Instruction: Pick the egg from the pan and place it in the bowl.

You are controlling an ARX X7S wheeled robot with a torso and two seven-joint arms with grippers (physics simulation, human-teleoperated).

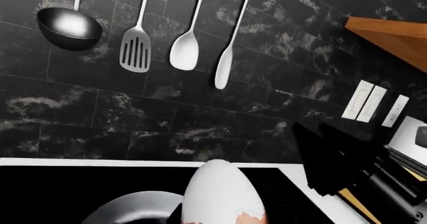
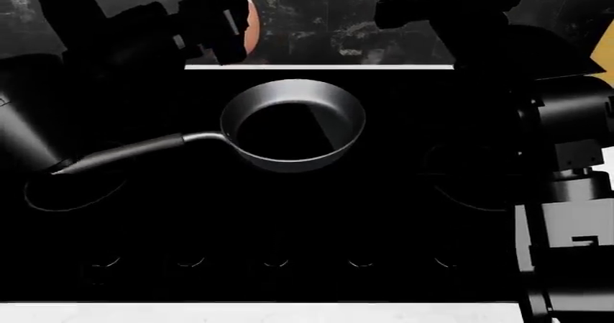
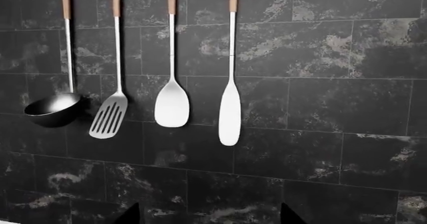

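Overhead, egg (image 2: 249,21) in left end effector (image 2: 233,22), beyond pan (image 2: 292,125) rim.

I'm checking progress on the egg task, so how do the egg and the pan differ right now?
The egg is small, pale and orange-brown, while the pan is wide and dark grey. The egg is held up by the left gripper near the back wall; the pan sits empty on the black cooktop. Both have rounded outlines.

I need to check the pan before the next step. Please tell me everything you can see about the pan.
The pan is a round, dark grey, metal-looking frying pan with a shallow black inside, and it is empty. It sits flat and upright on the black cooktop. Its long thin dark handle points toward the robot's left. Neither tool touches it.
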